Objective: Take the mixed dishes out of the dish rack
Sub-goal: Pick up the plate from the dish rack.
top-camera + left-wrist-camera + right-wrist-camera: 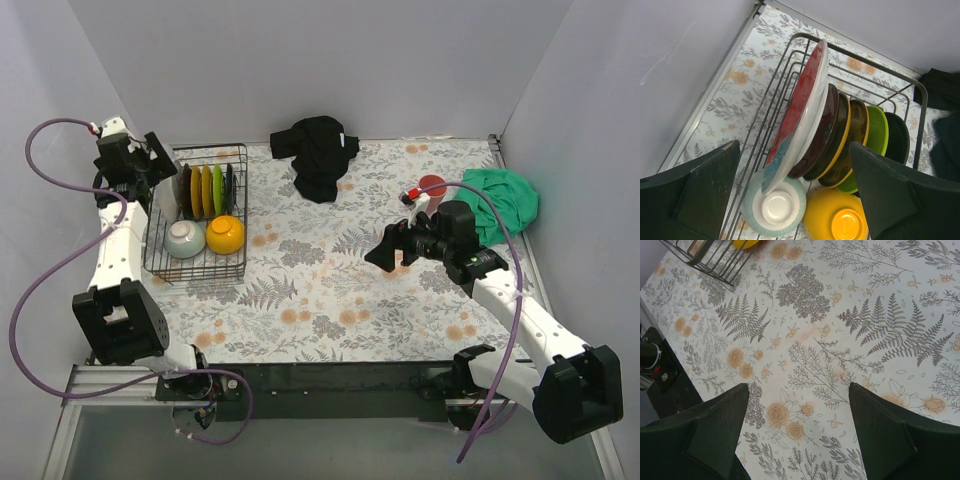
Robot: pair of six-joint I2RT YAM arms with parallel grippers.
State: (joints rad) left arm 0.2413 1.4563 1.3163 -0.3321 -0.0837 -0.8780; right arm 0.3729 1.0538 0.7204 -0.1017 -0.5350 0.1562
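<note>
The black wire dish rack (196, 268) stands at the left. Upright in it are a red-rimmed patterned plate (802, 100), yellow-rimmed dark plates (842, 132), a green plate (875, 130) and a black plate (898, 137). A white bowl (774, 207) and an orange bowl (837, 217) lie upside down in front of them. My left gripper (168, 168) is open and empty above the rack's far left end, over the plates (794, 150). My right gripper (383, 252) is open and empty above the tablecloth (797, 390). A pink-red cup (432, 186) stands by the right arm. The dark blue mug is out of view.
A black cloth (318, 152) lies at the back centre and a green cloth (505, 200) at the right, beside the cup. The rack's near corner (705, 257) shows in the right wrist view. Grey walls enclose the flowered table on three sides.
</note>
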